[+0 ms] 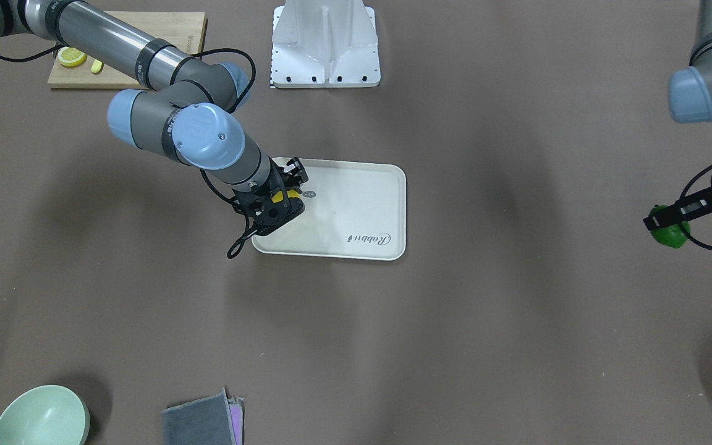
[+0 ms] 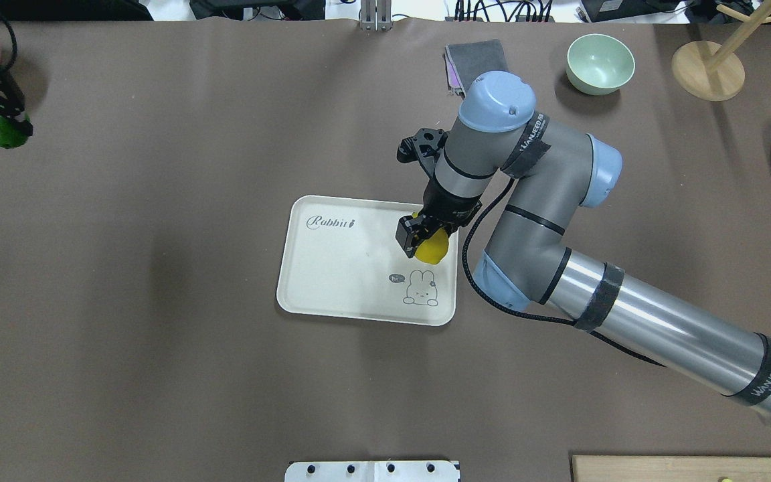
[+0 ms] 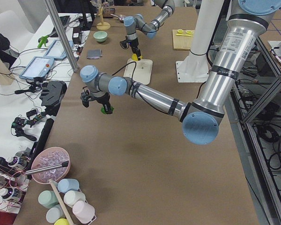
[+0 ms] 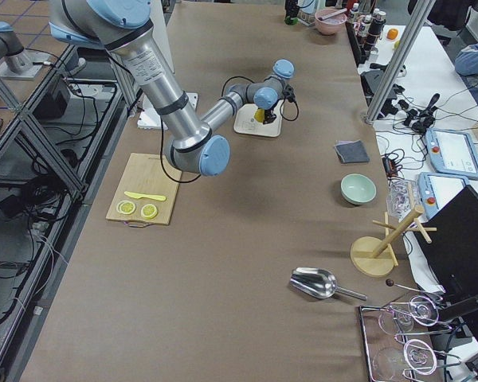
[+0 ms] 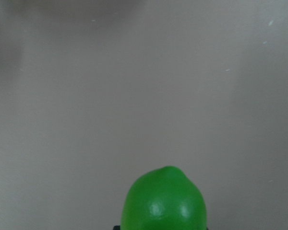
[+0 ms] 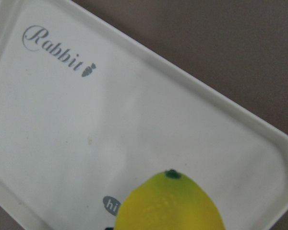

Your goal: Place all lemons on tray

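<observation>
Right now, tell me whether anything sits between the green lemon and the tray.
Nothing visible does: only bare brown table lies between the green lemon and the tray. The yellow lemon hangs over the tray's end on the robot's right; the rest is free.

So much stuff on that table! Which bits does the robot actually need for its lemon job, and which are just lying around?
Needed: yellow lemon, green lemon, tray.

Lying about: bowl, cutting board with lemon slices, cloths, scoop, rack.
</observation>
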Robot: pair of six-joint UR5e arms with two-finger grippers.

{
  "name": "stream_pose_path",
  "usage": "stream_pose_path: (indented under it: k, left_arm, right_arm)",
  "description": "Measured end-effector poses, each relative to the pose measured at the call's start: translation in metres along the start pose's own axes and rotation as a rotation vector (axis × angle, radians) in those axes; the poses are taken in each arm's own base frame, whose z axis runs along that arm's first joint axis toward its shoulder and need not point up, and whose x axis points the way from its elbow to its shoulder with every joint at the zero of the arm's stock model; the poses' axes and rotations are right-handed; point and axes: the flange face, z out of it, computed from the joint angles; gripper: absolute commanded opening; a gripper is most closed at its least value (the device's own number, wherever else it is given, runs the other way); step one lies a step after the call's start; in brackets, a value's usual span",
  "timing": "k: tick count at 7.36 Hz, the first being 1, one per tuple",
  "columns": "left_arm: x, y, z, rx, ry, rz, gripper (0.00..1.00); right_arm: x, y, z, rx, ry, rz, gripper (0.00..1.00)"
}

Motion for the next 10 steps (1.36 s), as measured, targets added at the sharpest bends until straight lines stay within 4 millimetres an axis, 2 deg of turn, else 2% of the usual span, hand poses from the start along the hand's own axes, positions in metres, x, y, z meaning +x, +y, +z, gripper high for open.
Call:
stream_pose_path:
  k: [1, 2, 3, 4, 6, 7, 8, 9, 10]
  left_arm:
    - [0.04, 0.019, 0.013, -0.01, 0.018, 0.02, 0.0]
    - [0.079, 0.042, 0.032, -0.019, 0.04, 0.087, 0.0]
    - [0.108, 0.063, 0.059, -0.012, 0.071, 0.192, 0.0]
    - [0.124, 0.069, 0.087, 0.017, 0.123, 0.303, 0.0]
    - [0.145, 0.07, 0.129, 0.071, 0.266, 0.442, 0.0]
    - [0.173, 0.08, 0.142, 0.085, 0.317, 0.478, 0.0]
    - [0.208, 0.096, 0.15, 0.096, 0.351, 0.491, 0.0]
    - [0.24, 0.116, 0.156, 0.084, 0.377, 0.483, 0.0]
    - [0.262, 0.137, 0.164, 0.058, 0.395, 0.47, 0.0]
  right_arm:
    - [0.003, 0.001, 0.009, -0.003, 0.001, -0.005, 0.99]
    - [0.007, 0.001, 0.014, -0.003, 0.002, -0.006, 0.99]
    - [0.01, 0.0, 0.015, 0.0, 0.002, -0.005, 0.99]
    - [0.014, -0.004, 0.008, 0.01, 0.002, -0.001, 0.99]
    - [0.032, -0.019, -0.027, 0.053, 0.002, 0.019, 0.99]
    - [0.045, -0.022, -0.043, 0.071, 0.003, 0.034, 0.99]
    - [0.069, -0.024, -0.059, 0.089, 0.008, 0.06, 0.99]
    - [0.102, -0.02, -0.076, 0.104, 0.016, 0.089, 0.99]
    - [0.136, -0.011, -0.089, 0.116, 0.023, 0.092, 0.99]
